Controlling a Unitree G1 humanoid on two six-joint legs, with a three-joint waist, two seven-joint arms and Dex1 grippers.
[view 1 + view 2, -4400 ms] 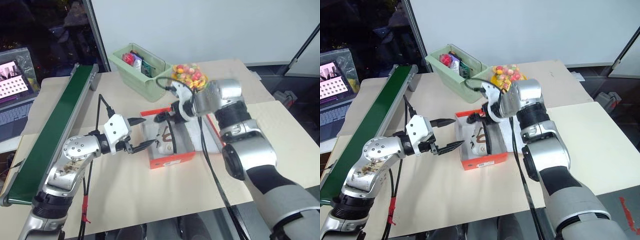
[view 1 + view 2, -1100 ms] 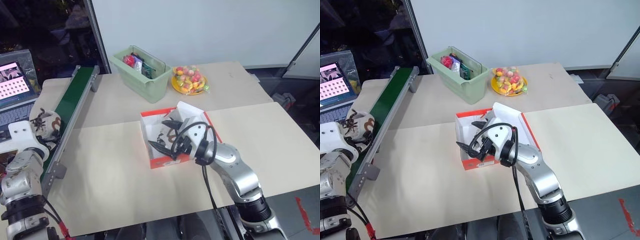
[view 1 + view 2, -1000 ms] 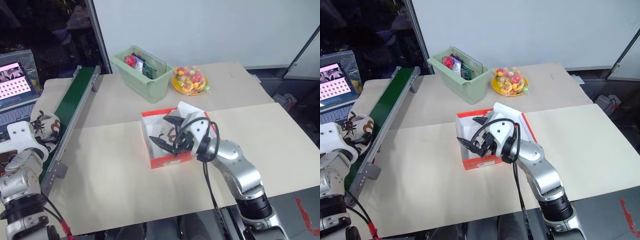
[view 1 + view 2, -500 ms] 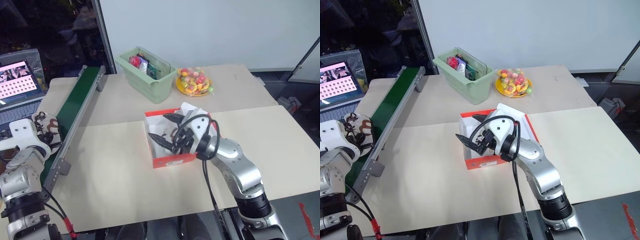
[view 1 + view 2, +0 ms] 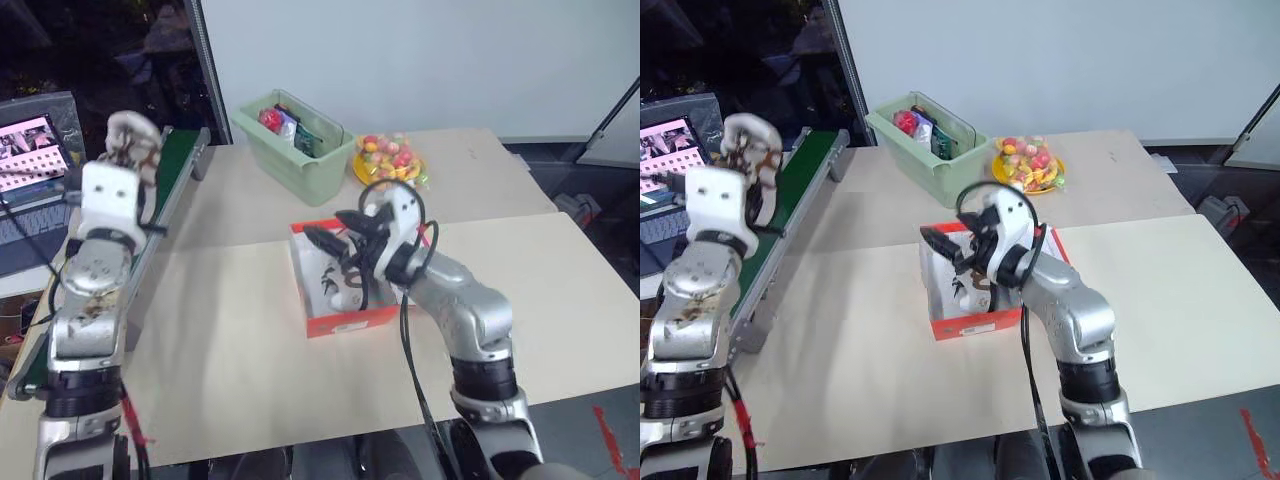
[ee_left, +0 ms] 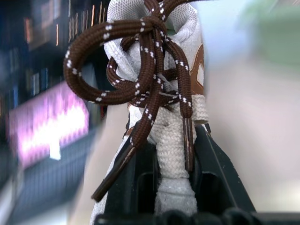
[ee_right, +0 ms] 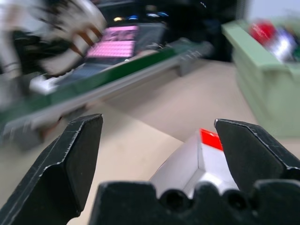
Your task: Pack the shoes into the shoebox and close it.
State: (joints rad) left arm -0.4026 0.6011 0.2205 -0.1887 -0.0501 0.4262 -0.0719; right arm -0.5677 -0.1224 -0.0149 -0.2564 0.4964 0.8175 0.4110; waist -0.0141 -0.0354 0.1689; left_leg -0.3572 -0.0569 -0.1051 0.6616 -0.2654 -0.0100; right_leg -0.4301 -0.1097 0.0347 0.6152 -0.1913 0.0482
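Head views: beige table point(image 5: 230, 360), made of two boards butted together w/ a seam running across the middle. White wall behind, dark glass/window area at far left, laptop w/ pink screen point(image 5: 25, 140) at left edge. Green conveyor belt point(image 5: 150, 215) runs along table's left side. Pale green bin point(image 5: 295, 150) w/ colourful items at back, yellow plate of sweets point(image 5: 388, 162) just beside it. Orange-red shoebox point(image 5: 345, 322) sits mid-table, lid open at its right side, one cream sneaker in the box point(image 5: 958, 285) w/ brown laces. Right gripper point(image 5: 335, 235) hangs over the box, black fingers spread wide, nothing betw them. Left gripper point(image 5: 128, 150) is raised above the conveyor's far end, pinching the 2nd cream sneaker point(image 5: 135, 135), which is well apart from the box.

Left wrist view: both black fingers point(image 6: 213, 164) pressed onto the sneaker's cream fabric; brown laces point(image 6: 145, 70) knotted and looping in front. Background blurred, pink screen glow point(image 6: 47, 122) to one side.

Right wrist view: fingers point(image 7: 77, 150) wide apart, empty. Betw them a corner of the shoebox's white inner wall w/ red edge point(image 7: 208, 138), beige tabletop beyond, conveyor point(image 7: 117, 77), bin point(image 7: 262, 70), laptop screen point(image 7: 115, 47); the lifted sneaker point(image 7: 77, 28) shows blurred at far side.
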